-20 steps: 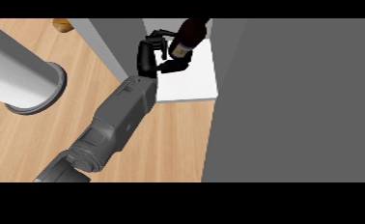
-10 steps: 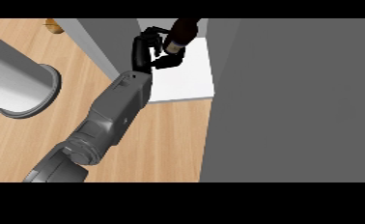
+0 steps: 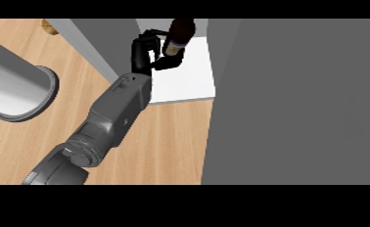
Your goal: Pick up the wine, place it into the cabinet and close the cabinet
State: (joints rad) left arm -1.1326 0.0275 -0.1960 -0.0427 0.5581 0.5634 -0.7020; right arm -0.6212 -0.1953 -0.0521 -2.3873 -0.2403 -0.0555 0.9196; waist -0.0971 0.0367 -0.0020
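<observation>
Since the earlier frame, the forearm has barely moved, the wine (image 3: 179, 36) drifting only slightly left over the cabinet (image 3: 189, 81) shelf. Left robot hand (image 3: 148, 55) is curling round the bottle's body; glass looks heavy, slick, breakable, so gripping mid-body suits.

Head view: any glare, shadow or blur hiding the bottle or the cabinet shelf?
Head view: flat, even light, no glare or blur; the white shelf reads cleanly; the dark bottle is cropped by the view's top edge and partly covered by the hand; the grey door is featureless.
</observation>
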